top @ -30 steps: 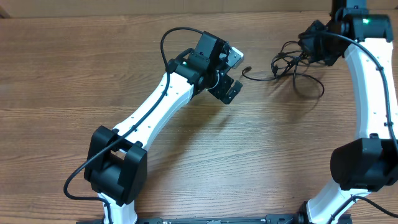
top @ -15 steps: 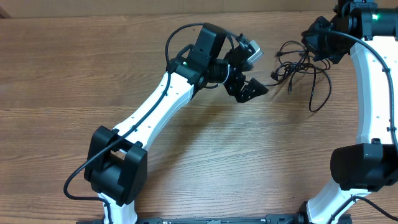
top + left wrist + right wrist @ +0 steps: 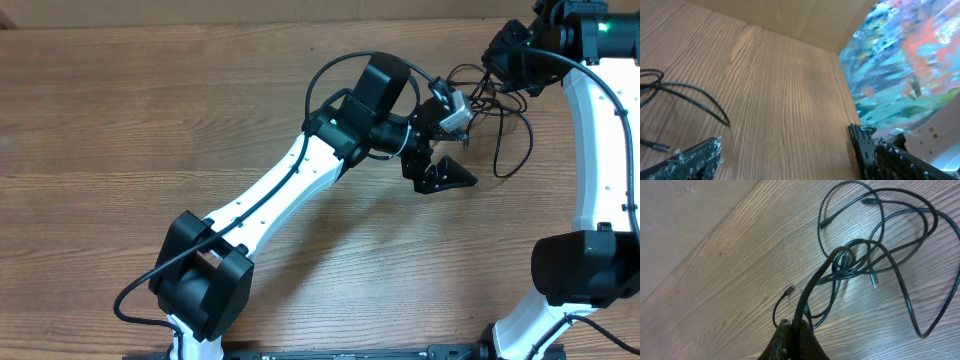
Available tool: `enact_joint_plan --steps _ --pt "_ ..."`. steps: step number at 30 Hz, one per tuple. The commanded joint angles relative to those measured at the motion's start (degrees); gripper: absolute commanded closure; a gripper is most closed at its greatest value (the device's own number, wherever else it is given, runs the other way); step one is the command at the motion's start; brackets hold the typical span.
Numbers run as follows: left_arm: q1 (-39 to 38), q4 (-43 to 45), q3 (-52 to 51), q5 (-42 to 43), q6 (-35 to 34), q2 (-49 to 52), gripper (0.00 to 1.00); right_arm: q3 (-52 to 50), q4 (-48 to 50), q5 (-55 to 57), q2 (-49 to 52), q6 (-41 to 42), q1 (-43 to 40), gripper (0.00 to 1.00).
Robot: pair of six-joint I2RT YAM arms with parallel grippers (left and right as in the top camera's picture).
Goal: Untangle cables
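Note:
The cables [image 3: 487, 98] are a tangle of thin black cords at the table's far right, with one loop trailing down toward the front [image 3: 512, 165]. My right gripper [image 3: 512, 62] is over the tangle's far side. In the right wrist view it [image 3: 799, 339] is shut on one cord that rises to the knot [image 3: 847, 255]; small plugs [image 3: 789, 288] lie loose on the wood. My left gripper [image 3: 443, 170] is wide open and empty just left of the tangle. In the left wrist view its fingers [image 3: 785, 162] frame bare wood, with a cable loop [image 3: 695, 95] and a plug [image 3: 659, 146] at the left.
The wooden table [image 3: 120, 120] ends at its far edge close behind the cables. The left arm's white link [image 3: 290, 185] stretches diagonally across the middle. The right arm's base [image 3: 575, 265] stands at the front right.
My left arm has swung right, bringing its open gripper up beside the tangle. My right gripper has shifted slightly back with the cord, and the trailing loop has moved.

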Motion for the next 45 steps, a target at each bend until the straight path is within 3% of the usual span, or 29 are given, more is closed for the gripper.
enact_joint_plan --steps 1,10,23,32,36,45 --pt "1.22 -1.7 1.01 -6.25 -1.16 0.59 0.01 3.04 0.33 -2.93 -2.49 -2.1 -0.92 0.96" --pt "6.03 -5.51 1.01 -13.64 -1.18 0.59 0.0 11.23 -3.32 -5.77 -2.58 -4.76 -4.63 0.96" --pt "8.5 -11.65 0.98 -22.03 -0.5 0.61 0.01 32.98 -8.92 -14.58 -2.6 -6.43 -6.21 0.96" --pt "8.5 -12.02 0.98 -22.03 -0.52 0.61 0.01 37.73 -10.56 -16.79 -2.78 -6.88 -6.23 0.96" --pt "8.5 -11.52 0.98 -21.35 -0.85 0.61 0.01 37.66 -12.48 -12.48 -2.75 -7.54 -6.23 0.96" --pt "8.5 0.07 1.05 -8.44 -5.6 0.26 0.01 37.66 -16.11 -4.79 -2.73 -8.0 -6.23 0.96"
